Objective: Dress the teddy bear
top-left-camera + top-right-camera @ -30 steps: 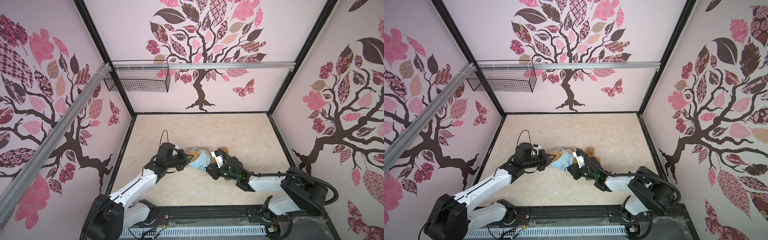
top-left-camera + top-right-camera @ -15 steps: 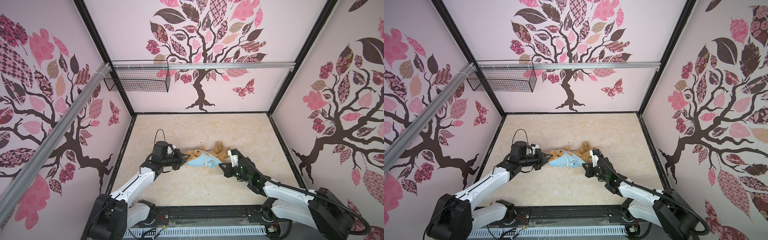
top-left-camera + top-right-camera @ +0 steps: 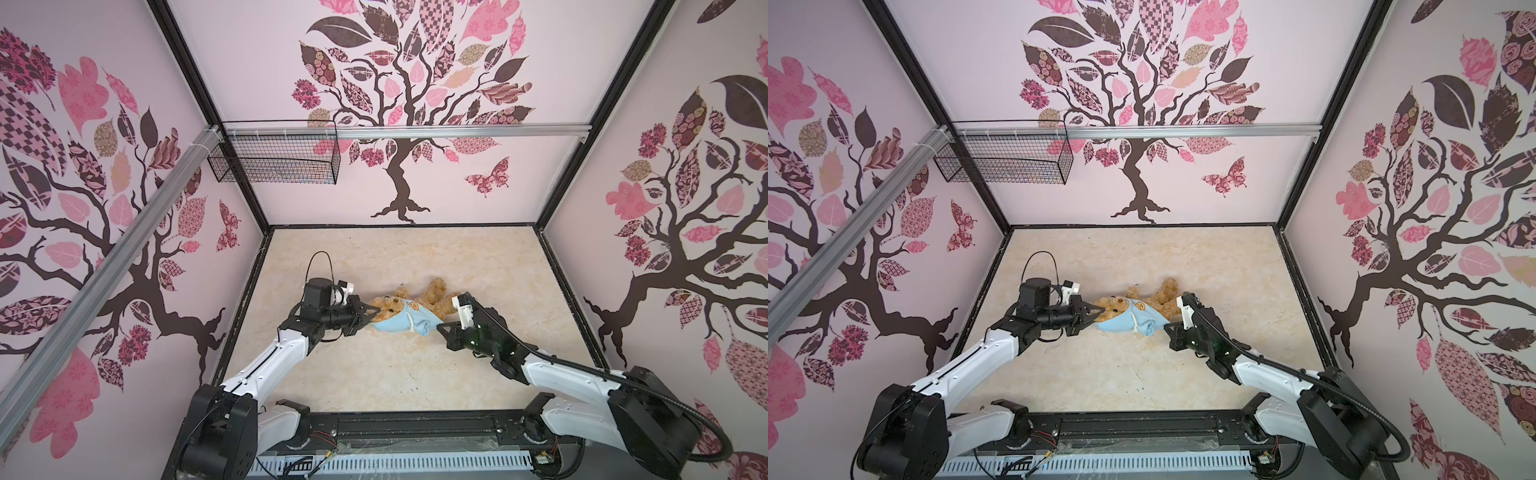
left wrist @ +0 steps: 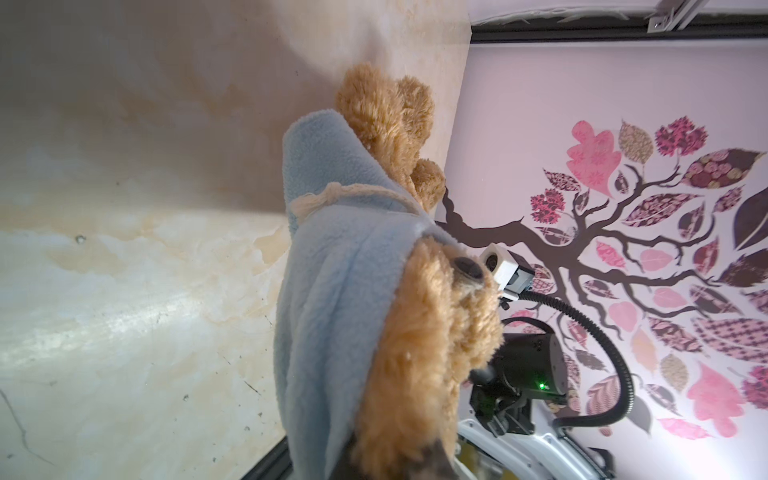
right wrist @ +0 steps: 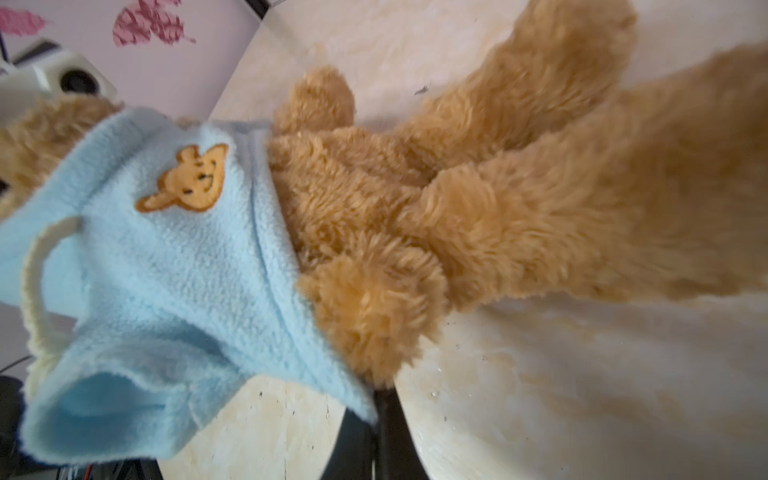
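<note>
The left gripper (image 3: 368, 312) is clamped tight on the head end of the teddy bear (image 3: 432, 295), with fur bunched at its tips. The right gripper (image 5: 384, 419) is pinched on the hem of the light blue hoodie (image 3: 399, 320), and its 2 fingers meet on the fleece edge. The bear lies on its back near the middle of the table (image 3: 374, 374), stretched between the 2 grippers, with its head toward the left arm and its legs splayed toward the right arm and the back wall. The step in hand looks like drawing the hoodie down the body. To do it well, I judge that the left should act as a firm anchor while the right pulls the hem along the bear's length toward the legs, low and slow, so the fleece slides instead of dragging the whole toy. The right wrist view shows the catch: a paw (image 5: 365, 320) pokes out under the hem while the sleeve opening (image 5: 104, 399) gapes with nothing in it. The arms therefore probably need threading, and pulling harder would only bunch the fabric. Only the head and chest sit inside the hoodie. On the rail at the back left hangs a wire basket (image 3: 274, 166), and I see nothing through its mesh.
</note>
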{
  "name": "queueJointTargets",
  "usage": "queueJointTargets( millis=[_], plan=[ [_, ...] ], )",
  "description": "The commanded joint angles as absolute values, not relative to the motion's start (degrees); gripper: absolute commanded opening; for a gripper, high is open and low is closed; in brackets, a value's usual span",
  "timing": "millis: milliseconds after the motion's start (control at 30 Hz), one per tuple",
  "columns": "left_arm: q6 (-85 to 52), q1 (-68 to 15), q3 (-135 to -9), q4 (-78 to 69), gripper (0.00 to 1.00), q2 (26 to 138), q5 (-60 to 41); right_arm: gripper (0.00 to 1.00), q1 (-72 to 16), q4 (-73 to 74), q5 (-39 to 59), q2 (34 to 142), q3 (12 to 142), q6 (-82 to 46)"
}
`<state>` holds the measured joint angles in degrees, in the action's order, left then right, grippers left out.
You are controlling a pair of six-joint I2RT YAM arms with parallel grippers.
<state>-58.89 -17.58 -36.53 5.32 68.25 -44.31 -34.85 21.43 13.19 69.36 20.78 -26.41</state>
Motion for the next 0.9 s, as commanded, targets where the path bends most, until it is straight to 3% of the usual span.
queueJointTargets(
  millis=[0, 100, 300, 400, 633, 867],
  plan=[
    [-48.23, -20.39, -39.65, 4.86, 0.0, 68.21, -40.09, 0.04, -33.27, 15.67, 20.8, 73.86, 24.49, -21.18],
    [-40.72, -21.93, -39.65, 5.13, 0.0, 67.39, -37.59, 0.14, -33.23, 11.02, 23.85, 72.67, 26.27, -19.51],
    [-20.98, -22.62, -38.59, 8.64, 0.0, 62.14, -33.73, 0.37, -33.1, 3.19, 25.49, 59.04, 27.58, -19.08],
    [-12.59, -23.75, -36.45, 7.97, 0.0, 59.06, -31.32, 0.43, -31.83, 1.24, 28.33, 57.03, 31.05, -21.0],
    [2.02, -24.25, -33.39, 8.0, 0.0, 53.92, -33.04, 0.45, -27.62, 11.32, 41.09, 68.2, 37.96, -32.11],
    [4.91, -25.13, -32.97, 8.26, 0.0, 54.05, -35.06, 0.37, -29.08, 17.93, 44.04, 78.1, 42.24, -33.67]
  ],
)
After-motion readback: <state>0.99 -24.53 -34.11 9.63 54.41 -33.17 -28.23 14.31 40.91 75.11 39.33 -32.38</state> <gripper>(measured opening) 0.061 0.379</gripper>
